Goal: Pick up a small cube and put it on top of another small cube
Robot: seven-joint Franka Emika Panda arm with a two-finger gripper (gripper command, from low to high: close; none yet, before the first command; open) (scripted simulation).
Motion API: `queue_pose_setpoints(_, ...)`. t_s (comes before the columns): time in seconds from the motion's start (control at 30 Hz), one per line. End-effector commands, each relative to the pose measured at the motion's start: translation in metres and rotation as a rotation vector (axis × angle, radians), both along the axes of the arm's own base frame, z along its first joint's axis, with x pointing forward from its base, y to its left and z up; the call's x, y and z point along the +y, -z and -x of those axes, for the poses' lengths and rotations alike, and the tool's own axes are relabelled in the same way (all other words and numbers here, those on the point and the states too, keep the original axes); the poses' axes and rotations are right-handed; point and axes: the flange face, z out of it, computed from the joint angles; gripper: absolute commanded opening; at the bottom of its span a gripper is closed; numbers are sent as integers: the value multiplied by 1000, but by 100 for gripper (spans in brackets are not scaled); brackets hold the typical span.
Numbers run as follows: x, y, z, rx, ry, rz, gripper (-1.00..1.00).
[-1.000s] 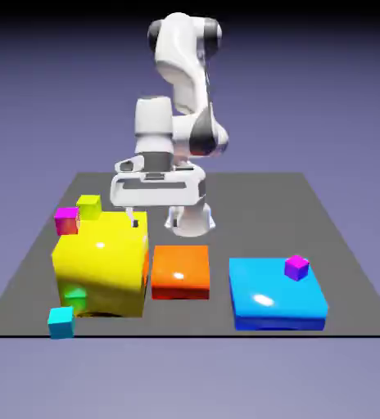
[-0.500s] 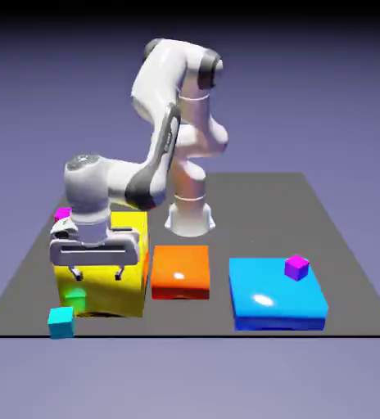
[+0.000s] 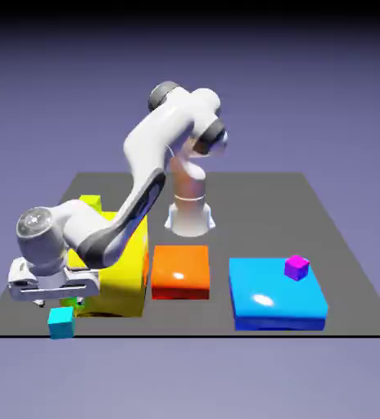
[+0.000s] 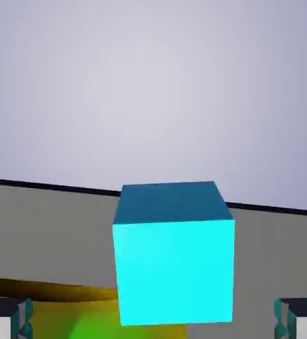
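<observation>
The small cube (image 3: 61, 322) is cyan and sits on the table near the front edge, just in front of the big yellow block (image 3: 126, 274). My gripper (image 3: 60, 303) hangs low right above it, open. In the hand view the cyan cube (image 4: 174, 255) fills the middle, and my gripper (image 4: 153, 323) stands open around it. One grey fingertip (image 4: 7, 319) shows far to its left and the other far to its right, both clear of its sides. The other small cube, the hot-pink one, is hidden behind my arm.
A flat orange block (image 3: 180, 271) lies to the right of the yellow one. Further right, a blue slab (image 3: 271, 303) carries a tiny purple cube (image 3: 296, 267). A green reflection of the cyan cube (image 3: 79, 303) peeks out beside my fingers. The table's front edge (image 3: 190, 335) runs just below the cyan cube.
My arm has swung down and toward the exterior view's left, from over the yellow block to just above the cyan cube. The jaws have stayed open.
</observation>
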Motion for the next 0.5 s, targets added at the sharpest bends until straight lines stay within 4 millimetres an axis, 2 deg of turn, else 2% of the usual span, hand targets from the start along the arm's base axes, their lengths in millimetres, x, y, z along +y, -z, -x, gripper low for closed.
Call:
queue_pose_setpoints(0.0,0,0,0,0,0,0,0)
queue_pose_setpoints(0.07,-2,50,12,0,-1,0,0)
queue_pose_setpoints(0.1,-3,67,17,0,0,0,0)
queue_pose_setpoints(0.13,-3,67,17,0,0,0,-100)
queue_pose_setpoints(0.17,-3,67,17,0,0,0,-100)
queue_pose_setpoints(0.23,-1,18,4,0,-1,0,-100)
queue_pose_setpoints(0.3,7,-18,-11,-18,19,52,-100)
queue_pose_setpoints(0.47,1,-90,4,-38,153,78,-100)
